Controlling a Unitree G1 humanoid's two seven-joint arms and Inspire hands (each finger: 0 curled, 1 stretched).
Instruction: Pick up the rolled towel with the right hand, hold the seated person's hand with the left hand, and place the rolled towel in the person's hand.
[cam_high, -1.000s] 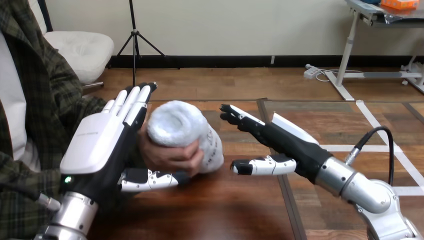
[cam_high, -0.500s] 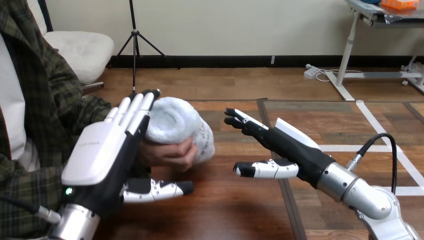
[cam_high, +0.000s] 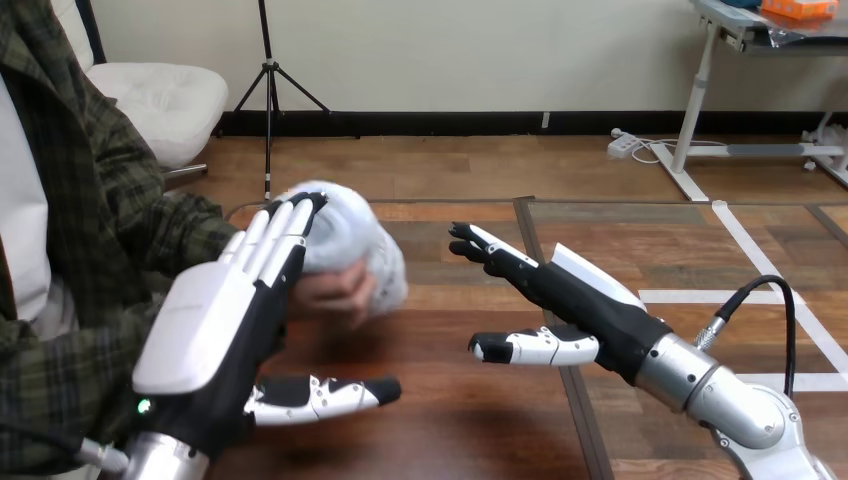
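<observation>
My white-shelled left hand (cam_high: 205, 320) and right hand (cam_high: 578, 300) both spread flat and empty, flanking the fluffy white rolled towel (cam_high: 355, 235) gripped by the person's hand (cam_high: 335, 295) between them.

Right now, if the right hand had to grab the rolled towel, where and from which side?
Probably the bare right flank of the rolled towel, approached from the view's right. The person's hand curls round its lower front and the open left hand screens its left side; the open right hand faces the free side.
</observation>
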